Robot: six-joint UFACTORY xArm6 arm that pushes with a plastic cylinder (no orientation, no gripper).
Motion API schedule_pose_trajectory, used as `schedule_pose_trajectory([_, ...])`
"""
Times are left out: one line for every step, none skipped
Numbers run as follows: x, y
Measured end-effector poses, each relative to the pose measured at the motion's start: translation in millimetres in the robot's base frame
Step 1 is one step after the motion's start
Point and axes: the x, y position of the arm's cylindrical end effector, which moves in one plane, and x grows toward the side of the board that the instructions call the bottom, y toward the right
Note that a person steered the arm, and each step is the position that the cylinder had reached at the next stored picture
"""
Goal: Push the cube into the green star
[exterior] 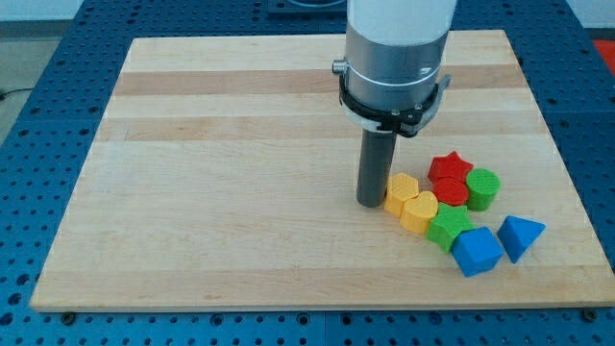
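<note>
Tip (370, 203) | blue cube (477, 252) lower right, apart | green star (449, 227) touching cube

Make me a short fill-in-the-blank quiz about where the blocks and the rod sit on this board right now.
1. My tip rests against a block coloured ____.
2. The blue cube touches the green ____.
3. The red star lies toward the view's ____ from the green star.
4. The blue triangular block sits at the view's ____ of the blue cube.

Missing words: yellow; star; top; right
</note>
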Motion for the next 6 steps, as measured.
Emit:
schedule_pose_trajectory([23.4, -9.5])
schedule_pose_trajectory([56.8, -18.5])
schedule_pose_trajectory([104.5, 17.9])
schedule_pose_trajectory([115.2, 35.2])
schedule_pose_trajectory([113.8, 61.6])
schedule_pose_trajectory([113.9, 119.4])
